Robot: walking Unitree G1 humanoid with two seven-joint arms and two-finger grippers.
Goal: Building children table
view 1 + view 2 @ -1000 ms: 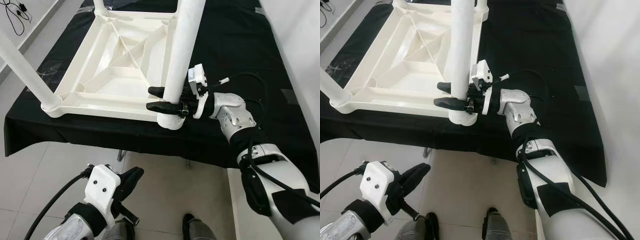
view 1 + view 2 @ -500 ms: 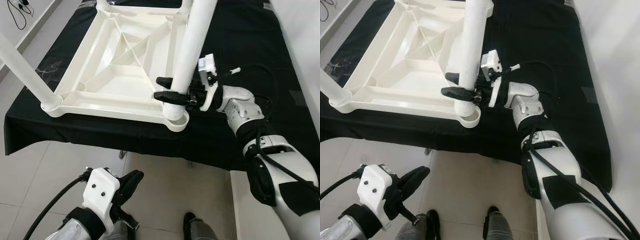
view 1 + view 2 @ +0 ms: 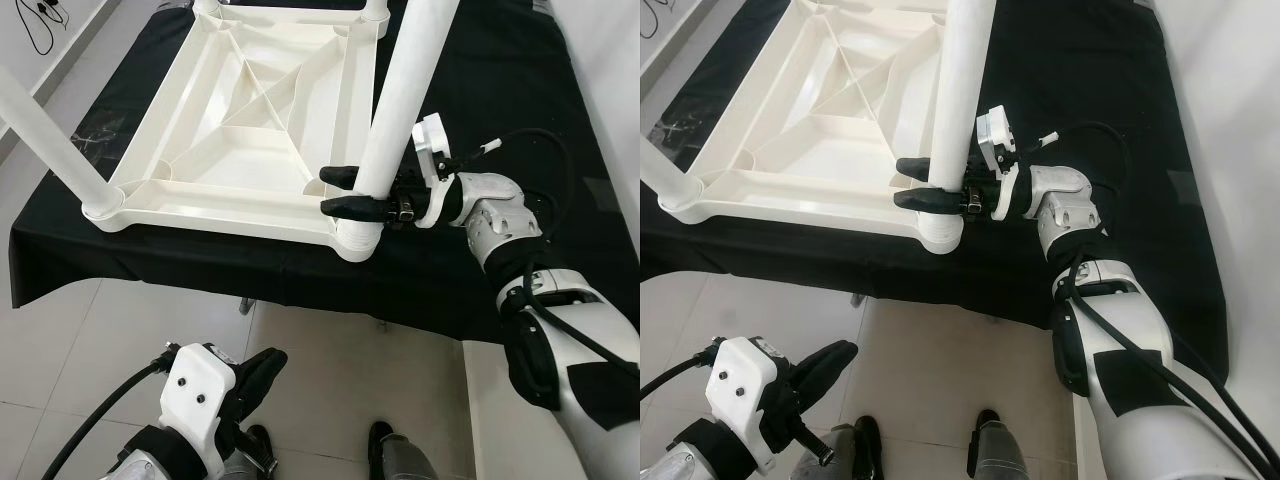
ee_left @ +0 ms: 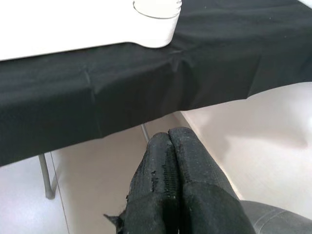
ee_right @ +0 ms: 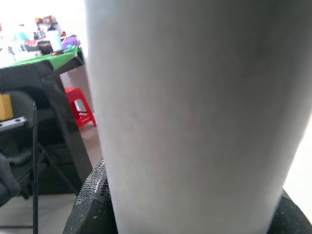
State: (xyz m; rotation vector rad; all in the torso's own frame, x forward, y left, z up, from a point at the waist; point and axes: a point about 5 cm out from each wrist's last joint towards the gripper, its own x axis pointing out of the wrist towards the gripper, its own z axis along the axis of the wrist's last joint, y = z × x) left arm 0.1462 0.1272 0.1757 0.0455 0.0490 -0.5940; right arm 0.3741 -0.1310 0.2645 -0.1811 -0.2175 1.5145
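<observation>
Right arm stretched forward, right gripper point(image 3: 345, 192) fingers clamped either side of something. Left gripper point(image 4: 168, 146) low, fingers pressed together.

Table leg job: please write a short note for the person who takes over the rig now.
Right gripper: shut on the near-right leg, just above its corner socket.
Left gripper: shut, idle, low over the floor before the bench.
Tabletop: upside down on the black cloth.
Done: near-left leg stands in its socket.
Left: check that the held leg is seated; the far corners each have a leg in them.
</observation>
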